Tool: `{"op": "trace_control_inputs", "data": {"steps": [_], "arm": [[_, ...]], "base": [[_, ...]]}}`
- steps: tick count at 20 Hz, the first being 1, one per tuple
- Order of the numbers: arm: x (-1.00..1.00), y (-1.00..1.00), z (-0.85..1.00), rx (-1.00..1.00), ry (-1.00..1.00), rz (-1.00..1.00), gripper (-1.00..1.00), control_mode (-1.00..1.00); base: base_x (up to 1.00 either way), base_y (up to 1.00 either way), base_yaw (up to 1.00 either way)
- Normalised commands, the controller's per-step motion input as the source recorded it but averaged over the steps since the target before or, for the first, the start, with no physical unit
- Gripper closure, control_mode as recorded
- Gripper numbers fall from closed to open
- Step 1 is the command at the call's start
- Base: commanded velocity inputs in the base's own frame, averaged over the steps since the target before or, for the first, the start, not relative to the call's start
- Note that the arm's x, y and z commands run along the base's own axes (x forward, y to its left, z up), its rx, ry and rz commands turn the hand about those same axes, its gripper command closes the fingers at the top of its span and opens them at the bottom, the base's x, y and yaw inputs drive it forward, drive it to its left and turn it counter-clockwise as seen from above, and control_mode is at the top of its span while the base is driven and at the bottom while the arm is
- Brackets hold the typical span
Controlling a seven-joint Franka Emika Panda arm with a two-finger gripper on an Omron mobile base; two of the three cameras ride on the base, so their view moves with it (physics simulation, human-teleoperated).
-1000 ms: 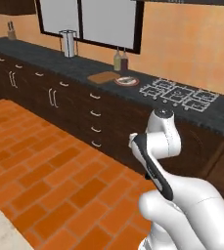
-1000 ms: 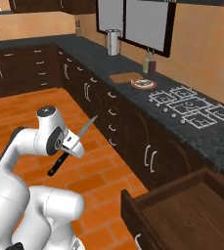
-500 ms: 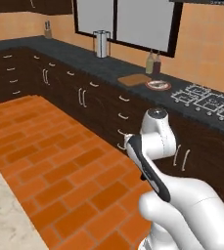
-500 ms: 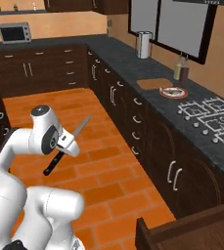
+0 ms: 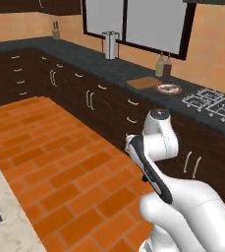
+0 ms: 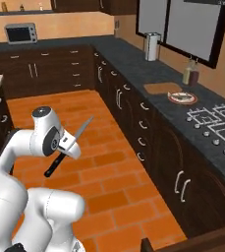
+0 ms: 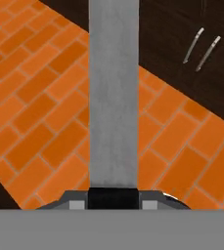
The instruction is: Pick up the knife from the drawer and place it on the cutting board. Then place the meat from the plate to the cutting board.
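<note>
Over the orange brick floor, well short of the table, the jaws are clenched on the knife. Seen from the right base cam, its black handle sticks out low-left of the hand and the grey blade slants up to the right, tip in mid-air. Hand cam: blade runs straight up the middle as a broad grey strip, dark cabinet doors w/ two silver handles far right.

Cutting board lies on the black table at far right, just left of the plate; the two look nearly touching. Meat is a pale lump on the plate, too small to tell more. Two bottles stand just behind board & plate, stove burners to the right. Drawer: corner of its brown front pokes into the near-right bottom of the right base cam.
</note>
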Motion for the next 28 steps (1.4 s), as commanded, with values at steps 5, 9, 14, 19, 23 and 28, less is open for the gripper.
{"op": "trace_control_inputs", "data": {"steps": [5, 9, 14, 19, 23, 28], "arm": [[0.0, 0.0, 0.0, 0.0, 0.0, 0.0, 1.0, 1.0], [0.0, 0.0, 0.0, 0.0, 0.0, 0.0, 1.0, 1.0], [0.0, 0.0, 0.0, 0.0, 0.0, 0.0, 1.0, 1.0], [0.0, 0.0, 0.0, 0.0, 0.0, 0.0, 1.0, 1.0], [0.0, 0.0, 0.0, 0.0, 0.0, 0.0, 1.0, 1.0], [0.0, 0.0, 0.0, 0.0, 0.0, 0.0, 1.0, 1.0]], "base": [[1.0, 0.2, 0.55], [1.0, 0.01, 0.21], [1.0, 0.0, -0.28], [0.94, 0.0, -0.56], [0.68, 0.0, -0.67], [0.68, 0.0, -0.66]]}}
